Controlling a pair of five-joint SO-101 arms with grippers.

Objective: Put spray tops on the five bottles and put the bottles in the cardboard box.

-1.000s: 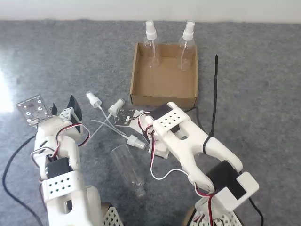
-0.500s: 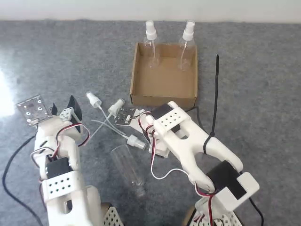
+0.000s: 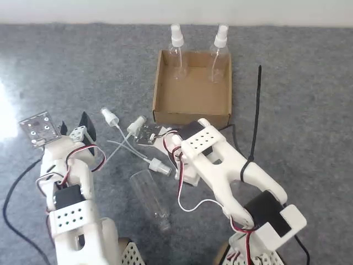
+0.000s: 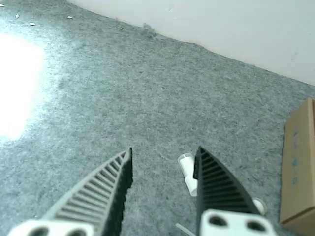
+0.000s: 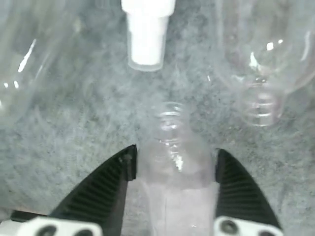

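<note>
Across the whole field, carpet (image 3: 309, 165): grey, short pile; it carries every object. The left wrist view adds a bright patch of light (image 4: 15, 88).
Far edge, wall (image 3: 83, 11): plain white, meeting the carpet in a straight line.
Cardboard box (image 3: 190, 102): open-topped, low-walled, close to the far edge of the carpet at its middle.
Right arm (image 3: 220, 165): white, reaching in from the near edge towards the box's near wall; a black cable tie (image 3: 255, 110) stands up from it.
Left arm (image 3: 66, 193): white, at the near left corner.
Right gripper (image 5: 174, 151): closed round the held bottle (image 5: 172, 132), one black finger against each side. The high view hides this grasp beneath the arm.
Held bottle: clear and uncapped, long axis in line with the fingers, open neck pointing away from the wrist.
Neighbouring bottle (image 5: 261, 59): clear, its threaded neck pointing the opposite way.
Lying bottle (image 3: 151, 199): clear, on its side between the arms, long axis diagonal, narrower end towards the near edge.
Capped bottles: one capped bottle (image 3: 176, 55) and a second capped bottle (image 3: 219, 55), upright against the box's far wall.
Left gripper (image 4: 164, 151): fingers half open, grasping nothing, above bare carpet.
Spray tops: three loose spray tops (image 3: 137, 126) between the left gripper and the box's near left corner.
</note>
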